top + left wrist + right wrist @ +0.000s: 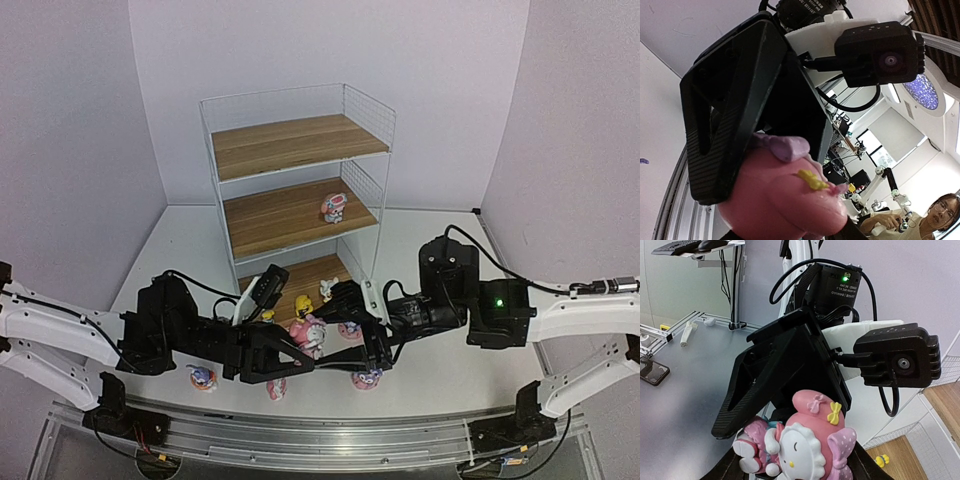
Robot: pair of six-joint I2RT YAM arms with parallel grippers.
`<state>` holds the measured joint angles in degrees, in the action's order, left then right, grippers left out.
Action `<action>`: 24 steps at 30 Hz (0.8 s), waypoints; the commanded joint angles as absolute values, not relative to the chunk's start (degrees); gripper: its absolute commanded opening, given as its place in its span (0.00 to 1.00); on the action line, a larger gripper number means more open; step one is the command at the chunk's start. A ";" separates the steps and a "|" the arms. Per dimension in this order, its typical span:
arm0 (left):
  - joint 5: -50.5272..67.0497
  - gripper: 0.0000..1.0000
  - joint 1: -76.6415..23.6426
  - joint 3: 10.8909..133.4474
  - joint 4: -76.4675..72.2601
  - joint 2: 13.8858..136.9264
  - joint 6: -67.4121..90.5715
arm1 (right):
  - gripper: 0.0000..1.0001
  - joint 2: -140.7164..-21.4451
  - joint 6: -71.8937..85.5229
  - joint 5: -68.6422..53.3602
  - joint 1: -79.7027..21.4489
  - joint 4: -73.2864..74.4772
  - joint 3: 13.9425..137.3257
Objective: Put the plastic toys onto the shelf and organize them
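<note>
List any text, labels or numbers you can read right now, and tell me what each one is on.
White label print on the black motor housing, below the green light, right wrist view: several lines, too small to read.
White print on the black casing at the top edge, left wrist view: cut off and blurred, unreadable.
Pink-and-white figure and shelf: no text visible.

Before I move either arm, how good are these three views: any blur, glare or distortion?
Top view: evenly lit and sharp, though the wide lens bends the shelf and walls. Left wrist view: the pink toy is too close and soft, and a bright ceiling light sits upper right. Right wrist view: the pink toy is sharp.
</note>
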<state>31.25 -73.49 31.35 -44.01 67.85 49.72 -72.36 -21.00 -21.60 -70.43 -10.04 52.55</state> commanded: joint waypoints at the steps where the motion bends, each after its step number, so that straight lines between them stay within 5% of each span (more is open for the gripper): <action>1: 29.66 0.32 -73.39 34.63 -47.44 65.50 49.35 | 0.25 -73.47 -23.21 -22.55 -70.49 -6.01 53.91; 6: 27.66 0.17 -73.30 34.80 -45.00 65.07 49.96 | 0.29 -73.30 -24.04 -23.08 -70.53 -3.92 54.36; 10: 26.63 0.01 -73.25 34.65 -43.66 64.73 50.27 | 0.56 -72.47 -23.88 -23.06 -70.52 -2.06 54.33; 14: 25.48 0.00 -73.20 34.71 -41.52 63.84 48.17 | 0.89 -70.28 -21.56 -21.95 -70.49 -1.70 53.45; 24: 11.81 0.00 -73.23 42.59 -19.12 64.31 20.93 | 0.95 -60.21 -1.36 -2.93 -70.49 -2.03 51.15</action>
<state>19.05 -73.45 36.82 -28.33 64.03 35.40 -65.81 -13.64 -14.50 -70.43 -1.62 52.19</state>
